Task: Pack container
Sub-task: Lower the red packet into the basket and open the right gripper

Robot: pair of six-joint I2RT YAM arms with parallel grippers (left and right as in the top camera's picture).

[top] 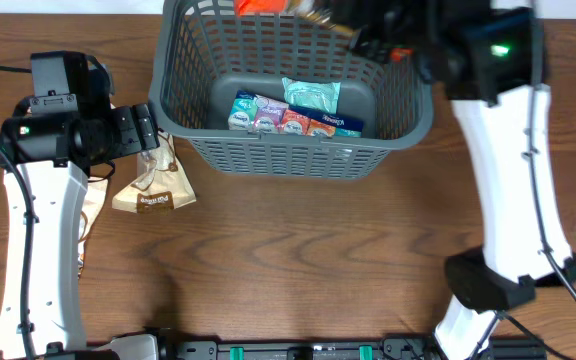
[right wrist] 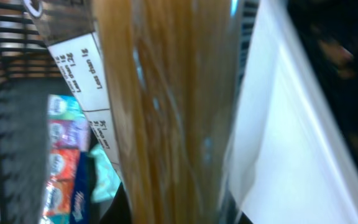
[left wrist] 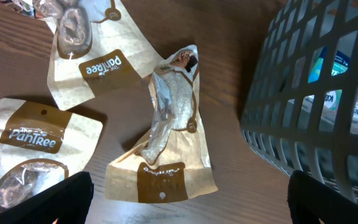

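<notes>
Container (top: 293,150): stands at the far centre of the table (top: 298,260), with tissue packs (top: 293,118) in its base. Left tool (top: 146,132): jaws wide, empty, over a pouch (left wrist: 166,124) just left of the container. The pouch's long axis lies crosswise to the closing line; the left arm is nearer. Right tool (top: 368,40): closed, apparently on a long packet (right wrist: 166,112), above the container's far right corner.

Three tan snack bags lie on the brown table (left wrist: 229,62). The top bag (left wrist: 89,53) and the left bag (left wrist: 27,146) say PanTree. The middle bag (left wrist: 166,134) is crumpled. The grey basket (left wrist: 309,106) stands on the right, near the middle bag, with bright packs showing through its slots. The left gripper (left wrist: 191,205) has its black fingers (left wrist: 61,199) far apart.
</notes>
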